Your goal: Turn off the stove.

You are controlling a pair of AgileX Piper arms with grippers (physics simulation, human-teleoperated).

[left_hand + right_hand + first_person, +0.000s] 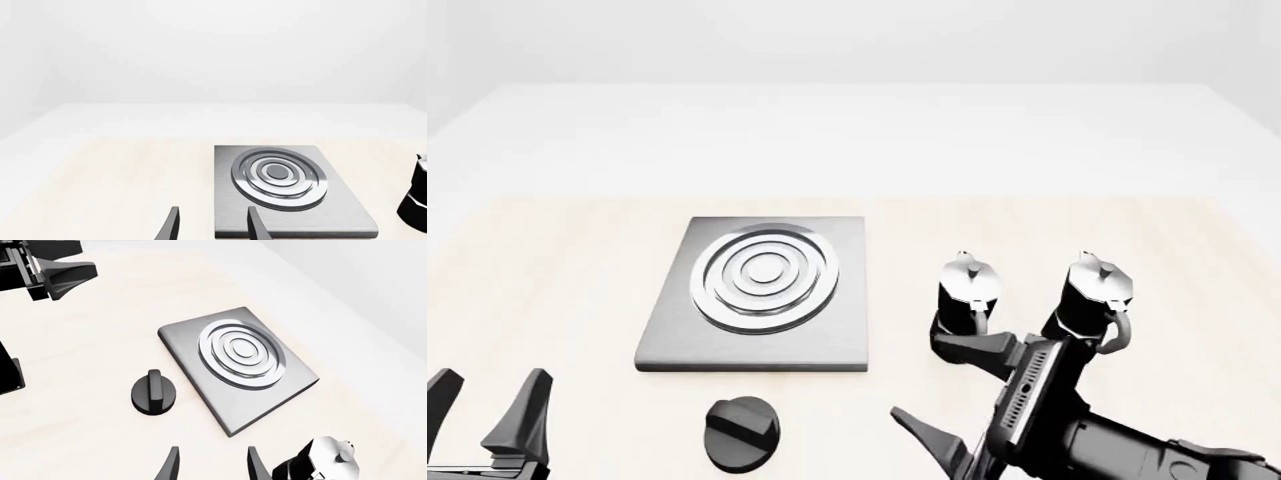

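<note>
The knob sits near the counter's near edge, just in front of the stove plate, between the two tools. Its raised bar runs slantwise, back-left to front-right. The right tool, fingers apart and empty, lies to the knob's right, about as near as the left tool, likewise apart and empty.
</note>
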